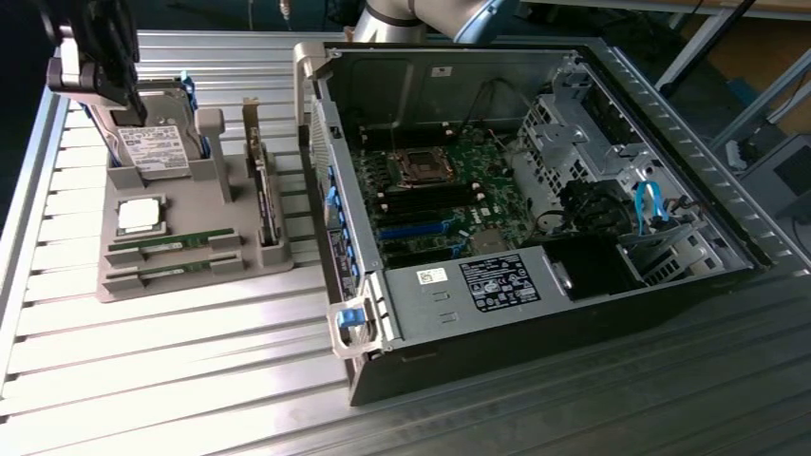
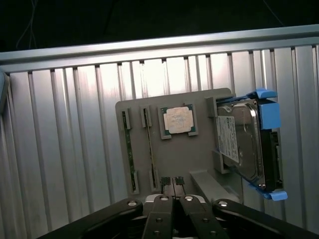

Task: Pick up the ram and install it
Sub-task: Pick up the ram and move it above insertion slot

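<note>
Two ram sticks (image 1: 171, 243) lie edge-up in the slots of a grey holder (image 1: 190, 195) on the slatted table, at the exterior view's left. They appear as thin green strips (image 2: 129, 157) in the wrist view. My gripper (image 1: 95, 81) hangs above the far end of the holder, near the hard drive. Its fingertips (image 2: 173, 183) are pressed together with nothing between them, so the gripper (image 2: 173, 183) is shut, well above the holder and apart from the ram.
A silver processor (image 2: 178, 120) and a hard drive in a blue bracket (image 2: 244, 144) sit on the same holder. The open computer case (image 1: 709, 285) lies at the exterior view's right, with the motherboard (image 1: 424, 204) exposed. A dark card (image 1: 264, 204) stands upright on the holder's edge.
</note>
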### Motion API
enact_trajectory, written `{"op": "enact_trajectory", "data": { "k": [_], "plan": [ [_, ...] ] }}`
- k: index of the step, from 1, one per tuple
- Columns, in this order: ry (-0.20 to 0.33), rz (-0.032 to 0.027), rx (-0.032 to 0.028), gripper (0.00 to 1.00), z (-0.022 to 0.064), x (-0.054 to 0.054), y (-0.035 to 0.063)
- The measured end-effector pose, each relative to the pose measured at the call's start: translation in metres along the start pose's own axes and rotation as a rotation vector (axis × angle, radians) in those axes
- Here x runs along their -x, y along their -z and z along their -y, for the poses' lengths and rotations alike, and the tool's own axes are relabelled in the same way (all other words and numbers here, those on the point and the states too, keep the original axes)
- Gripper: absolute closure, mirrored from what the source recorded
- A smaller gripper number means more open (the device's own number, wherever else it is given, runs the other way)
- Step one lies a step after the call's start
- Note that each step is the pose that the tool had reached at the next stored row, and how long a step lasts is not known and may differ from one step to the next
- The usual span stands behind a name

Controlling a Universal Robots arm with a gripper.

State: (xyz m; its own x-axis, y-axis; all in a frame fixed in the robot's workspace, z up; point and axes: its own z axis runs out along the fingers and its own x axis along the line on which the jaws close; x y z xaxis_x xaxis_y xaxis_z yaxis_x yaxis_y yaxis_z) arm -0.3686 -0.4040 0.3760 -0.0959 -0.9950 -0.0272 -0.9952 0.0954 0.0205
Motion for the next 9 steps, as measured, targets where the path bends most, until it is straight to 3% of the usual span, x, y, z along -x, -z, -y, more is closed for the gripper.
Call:
{"op": "enact_trajectory", "data": {
  "k": [9],
  "plan": [
    [0.005, 0.0, -0.0013, 0.9, 0.0, -0.0002, -0.0082]
  ]
}}
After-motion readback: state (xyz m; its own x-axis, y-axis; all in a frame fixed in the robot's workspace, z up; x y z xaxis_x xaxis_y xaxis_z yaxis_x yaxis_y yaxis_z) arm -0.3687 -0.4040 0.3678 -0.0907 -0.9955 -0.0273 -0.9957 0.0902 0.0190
